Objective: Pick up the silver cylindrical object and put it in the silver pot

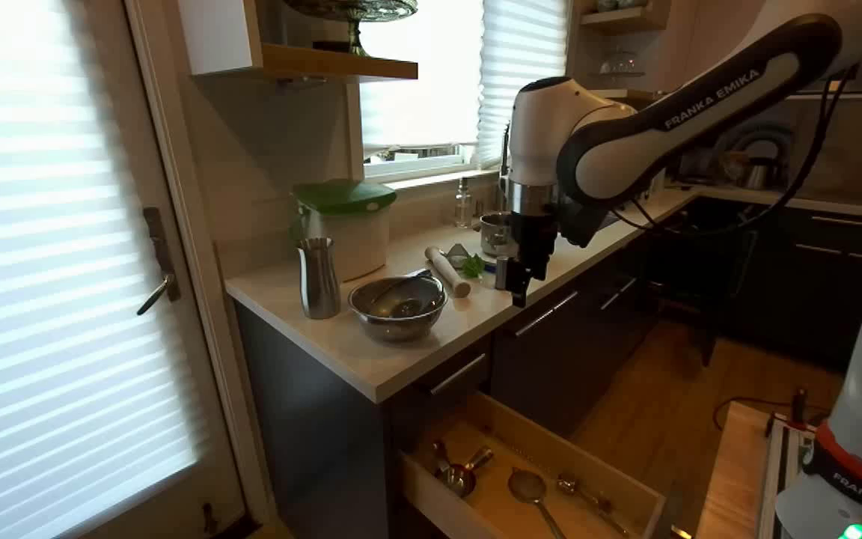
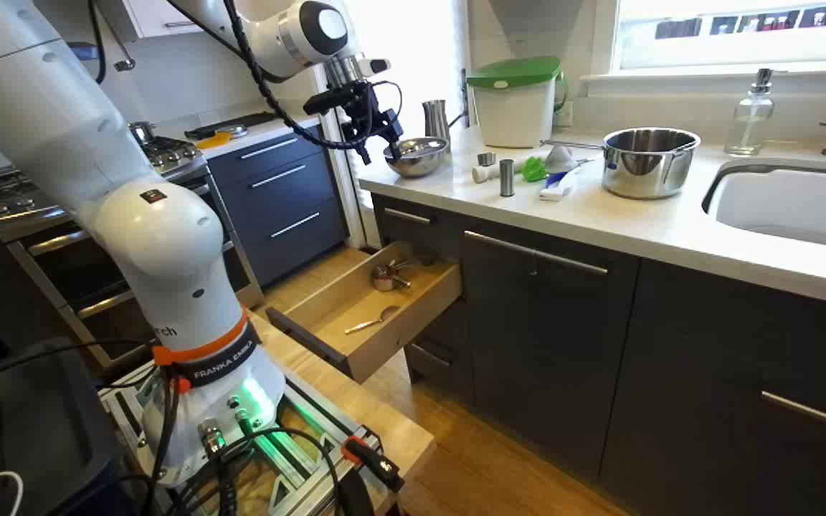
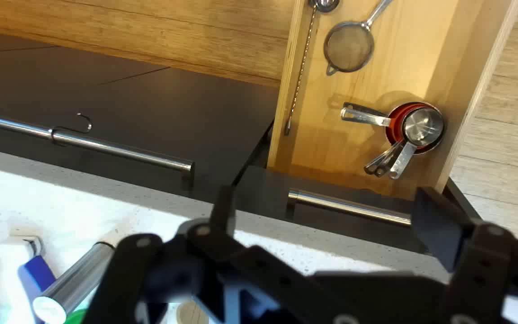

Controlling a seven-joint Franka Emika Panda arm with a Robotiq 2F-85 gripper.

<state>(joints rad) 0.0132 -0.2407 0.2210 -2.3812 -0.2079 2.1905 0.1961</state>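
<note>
The window glares above dim cabinets.

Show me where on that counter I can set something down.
Bare: the strip of counter between the pot and the front edge; the end corner, bordered by the bowl and two edges. Crowded: around the cylinder, with the pestle, green thing and blue-and-white tool close by.

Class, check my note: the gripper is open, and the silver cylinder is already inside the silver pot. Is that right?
Not quite: the silver cylinder stands upright on the counter, outside the silver pot, as an exterior view shows. The rest holds: the gripper is open, as the wrist view shows.
</note>
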